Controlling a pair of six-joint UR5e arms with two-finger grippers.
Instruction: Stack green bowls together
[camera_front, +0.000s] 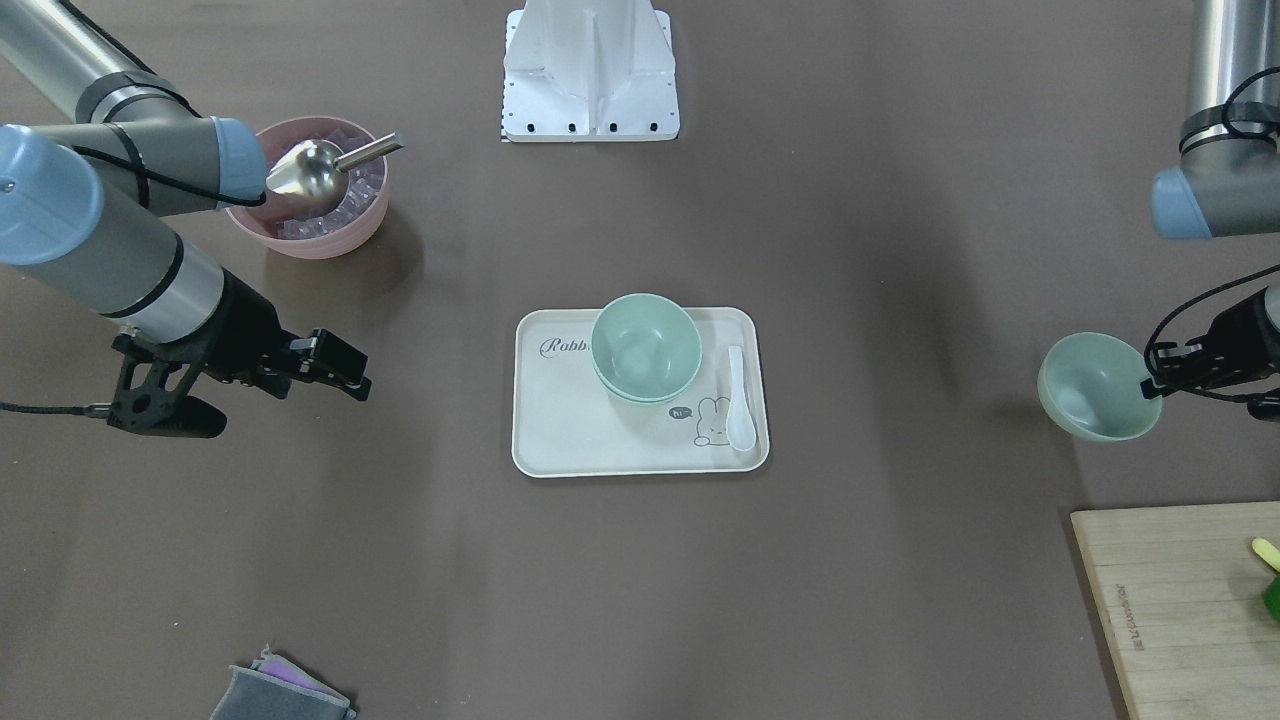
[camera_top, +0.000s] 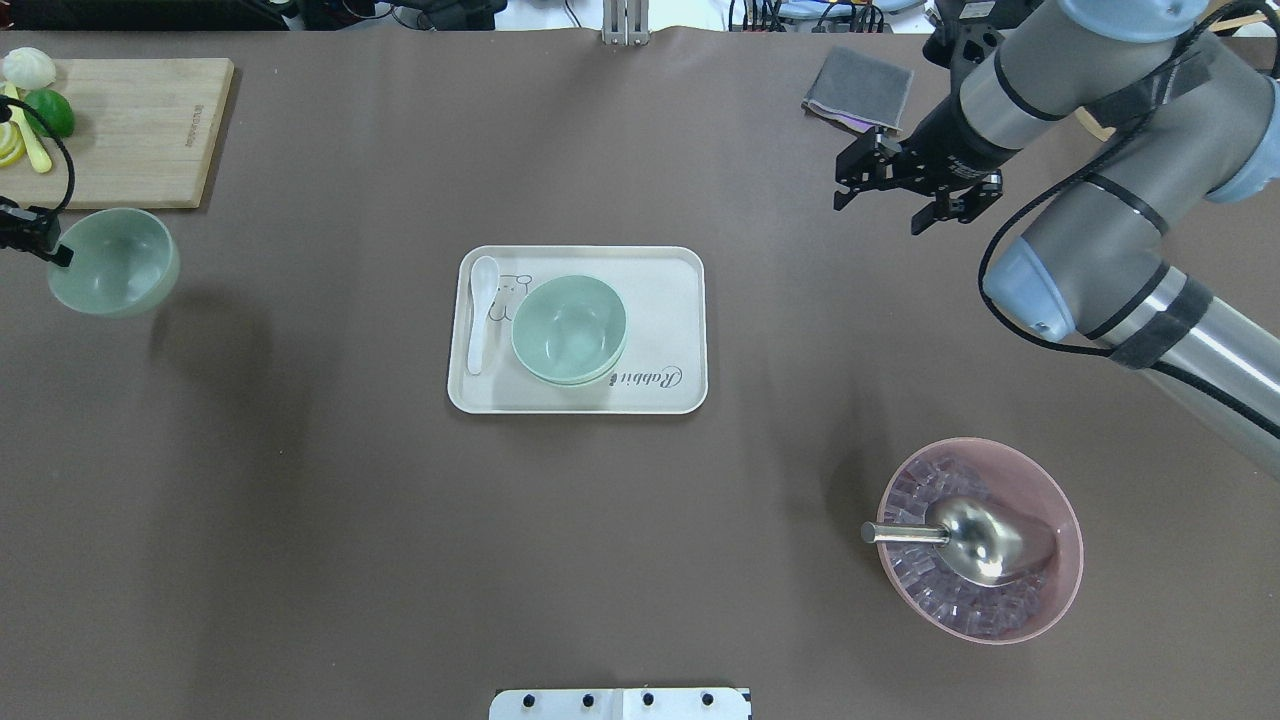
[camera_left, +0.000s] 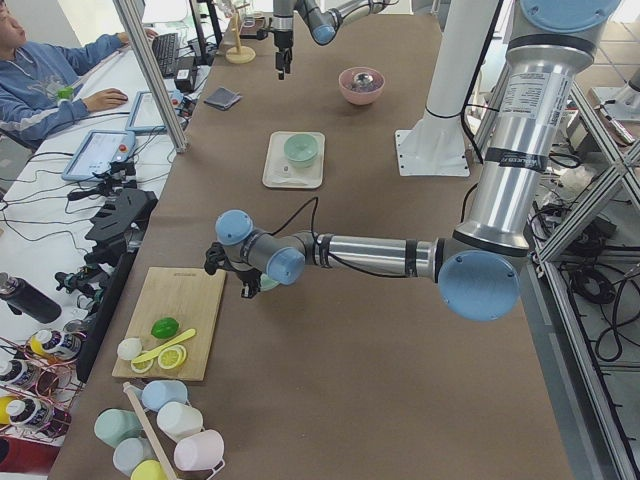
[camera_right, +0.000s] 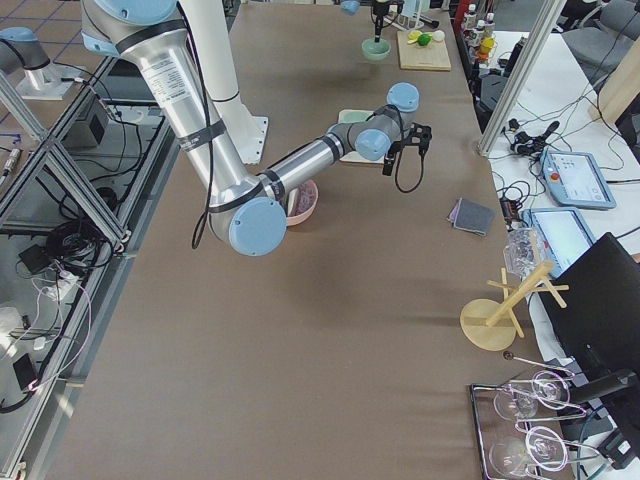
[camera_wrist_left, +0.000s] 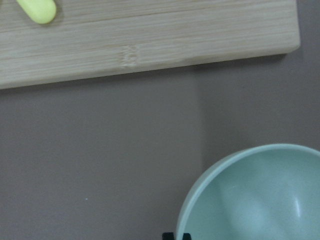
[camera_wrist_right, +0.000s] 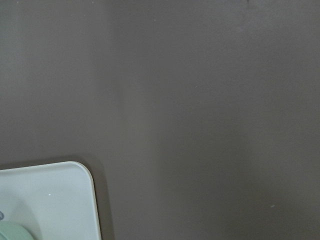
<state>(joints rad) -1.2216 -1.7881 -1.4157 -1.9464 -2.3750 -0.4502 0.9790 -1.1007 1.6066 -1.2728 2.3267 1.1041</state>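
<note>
Two pale green bowls (camera_top: 570, 330) sit nested on a white tray (camera_top: 660, 290) at the table's middle; they also show in the front view (camera_front: 645, 347). My left gripper (camera_top: 55, 253) is shut on the rim of the third green bowl (camera_top: 112, 262) and holds it above the table near the left edge, beside the cutting board. In the left wrist view this bowl (camera_wrist_left: 260, 195) fills the lower right. My right gripper (camera_top: 890, 205) is open and empty, hovering over bare table right of the tray. The right wrist view shows the tray's corner (camera_wrist_right: 50, 200).
A pink bowl (camera_top: 1050, 600) with ice and a metal scoop (camera_top: 975, 540) stands at the near right. A wooden cutting board (camera_top: 120, 130) with fruit lies far left. A grey cloth (camera_top: 858, 90) lies far right. A white spoon (camera_top: 482, 310) lies on the tray.
</note>
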